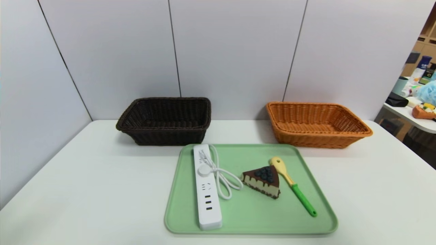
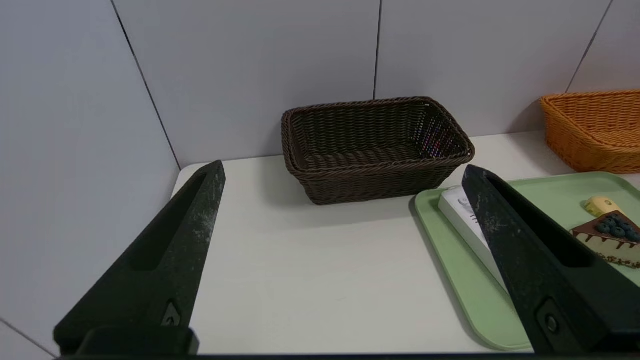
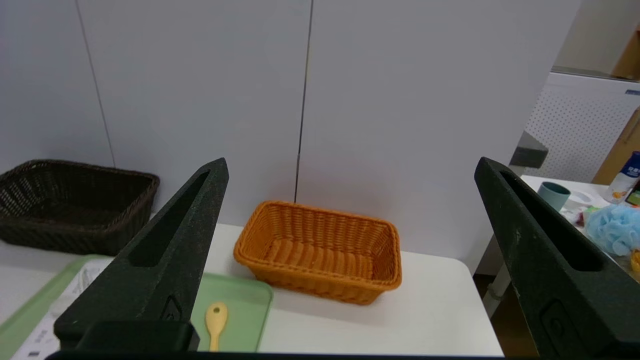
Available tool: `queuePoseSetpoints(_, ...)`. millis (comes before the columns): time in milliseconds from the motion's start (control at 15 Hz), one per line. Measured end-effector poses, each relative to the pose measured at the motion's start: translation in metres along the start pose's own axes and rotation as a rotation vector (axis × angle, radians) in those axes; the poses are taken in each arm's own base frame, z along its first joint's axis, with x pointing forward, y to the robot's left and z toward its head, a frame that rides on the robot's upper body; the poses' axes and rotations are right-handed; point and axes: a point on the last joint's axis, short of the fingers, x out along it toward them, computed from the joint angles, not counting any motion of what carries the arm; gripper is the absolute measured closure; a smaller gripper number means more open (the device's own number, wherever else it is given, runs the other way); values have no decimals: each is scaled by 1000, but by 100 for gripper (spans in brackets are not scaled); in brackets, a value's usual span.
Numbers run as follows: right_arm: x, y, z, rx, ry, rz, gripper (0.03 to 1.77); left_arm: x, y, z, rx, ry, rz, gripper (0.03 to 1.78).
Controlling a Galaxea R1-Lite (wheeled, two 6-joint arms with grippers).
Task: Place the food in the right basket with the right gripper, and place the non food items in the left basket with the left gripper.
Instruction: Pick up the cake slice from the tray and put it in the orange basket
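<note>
My left gripper [image 2: 340,180] and right gripper [image 3: 350,170] both gape wide and empty. On the green tray [image 1: 320,217], the cake slice [image 1: 262,181] sits centre; it looks light and stiff, so I'd pinch its layered flanks. The power strip [image 1: 206,190] at its 9 o'clock looks heavier, slick, best clamped across mid-body.

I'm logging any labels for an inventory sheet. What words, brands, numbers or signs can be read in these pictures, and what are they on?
None can be read.
Power strip: grey socket markings only, no legible text; small dark print near its end in the right wrist view is blurred.
Bottles on the side table: labels too small and blurred.
Cake slice, pasta spoon, tray, dark brown basket, orange basket: no text.
</note>
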Motion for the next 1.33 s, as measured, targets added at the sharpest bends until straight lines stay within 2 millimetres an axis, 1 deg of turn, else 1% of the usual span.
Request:
queuePoseSetpoints(133, 40, -4, 10, 25, 51, 4, 10, 24, 2, 2, -7, 62, -4, 12)
queuePoseSetpoints(200, 61, -4, 9, 53, 95, 7, 10, 38, 4, 1, -14, 100, -5, 12)
queuePoseSetpoints(333, 103, 1, 4, 142, 190, 3, 10, 65, 6, -3, -27, 171, -5, 12)
queuePoseSetpoints(400, 120, 6, 1, 196, 240, 0, 10, 78, 7, -3, -32, 199, -4, 12)
queuePoseSetpoints(467, 135, 13, -4, 252, 315, 1, 10, 90, 7, -1, -34, 216, -6, 12)
queuePoseSetpoints(533, 145, 20, -12, 300, 399, 5, 10, 100, 7, 1, -38, 224, -15, 12)
queuePoseSetpoints(667, 160, 37, -31, 399, 580, -3, 10, 117, -1, -1, -49, 248, -48, 12)
queuePoseSetpoints(867, 171, 67, -50, 528, 765, -40, 10, 136, -17, -7, -106, 283, -58, 12)
queuePoseSetpoints(1067, 177, 94, -67, 631, 949, -91, 10, 145, -30, -11, -111, 296, -78, 12)
queuePoseSetpoints(1333, 191, 124, -90, 720, 1194, -201, 10, 149, -35, -15, -108, 307, -99, 12)
